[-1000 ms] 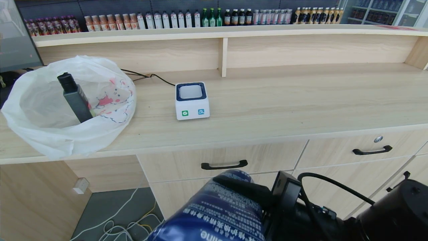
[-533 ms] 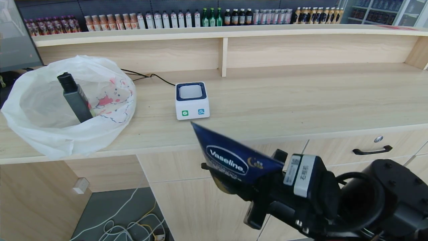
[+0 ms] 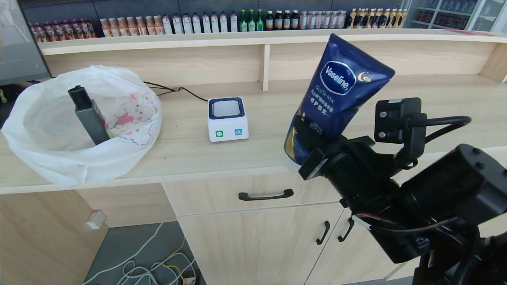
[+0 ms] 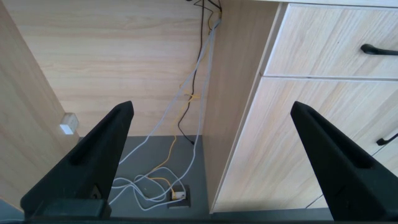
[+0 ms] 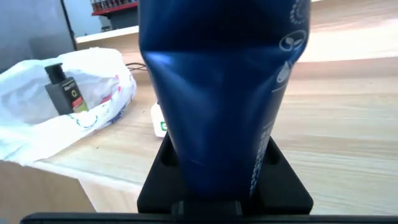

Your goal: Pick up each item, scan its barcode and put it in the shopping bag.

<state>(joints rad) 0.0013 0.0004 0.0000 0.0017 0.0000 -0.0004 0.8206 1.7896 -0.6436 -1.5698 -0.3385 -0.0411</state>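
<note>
Down low first, with the left gripper (image 4: 211, 107) hanging in front of the cabinet, spread wide and gripping nothing, looking onto white cables (image 3: 136, 272) on the floor. Up now to the right gripper (image 3: 317, 147): clamped tight on the cap end of the blue tube (image 3: 341, 89), holding it up in the air with the flat crimped end highest and leaning a touch to the right. Hovering there at the front edge of the wooden counter (image 3: 273, 118), above the drawer with the black handle (image 3: 265, 195). Further in and off to the left of the tube, well apart from it, finding the white scanner (image 3: 227, 118) sitting flat on the counter, window facing up. Left again to the white shopping bag (image 3: 59, 162), slumped open at the counter's left end, with a dark bottle (image 3: 89, 116) leaning inside. Right at the back, beyond the raised shelf, catching a long row of drink bottles (image 3: 253, 19)
</note>
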